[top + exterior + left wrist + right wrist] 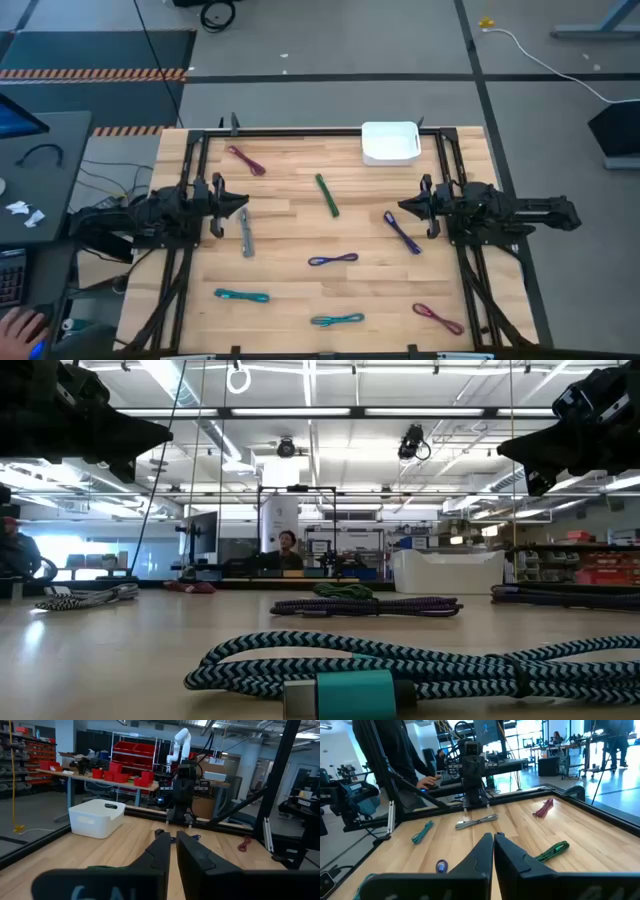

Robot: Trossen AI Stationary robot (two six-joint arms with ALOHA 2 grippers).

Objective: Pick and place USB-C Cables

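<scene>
Eight cable bundles lie flat on the wooden table: maroon (245, 160), green (327, 195), grey (246, 232), purple-blue (402, 232), purple (333, 260), teal (241, 296), a second teal (337, 320) and a second maroon (438, 318). My left gripper (243, 205) hovers shut above the table's left side, just far of the grey cable. My right gripper (403, 207) hovers shut on the right side, just far of the purple-blue cable. The wrist views show each pair of fingers closed together, the left gripper (173, 836) and the right gripper (493, 836), with nothing between them.
A white bin (390, 142) stands at the table's far edge, right of centre. A black frame runs along the far edge and both sides. A person's hand (20, 325) rests at a desk left of the table. The nearest teal cable (420, 670) fills the low view.
</scene>
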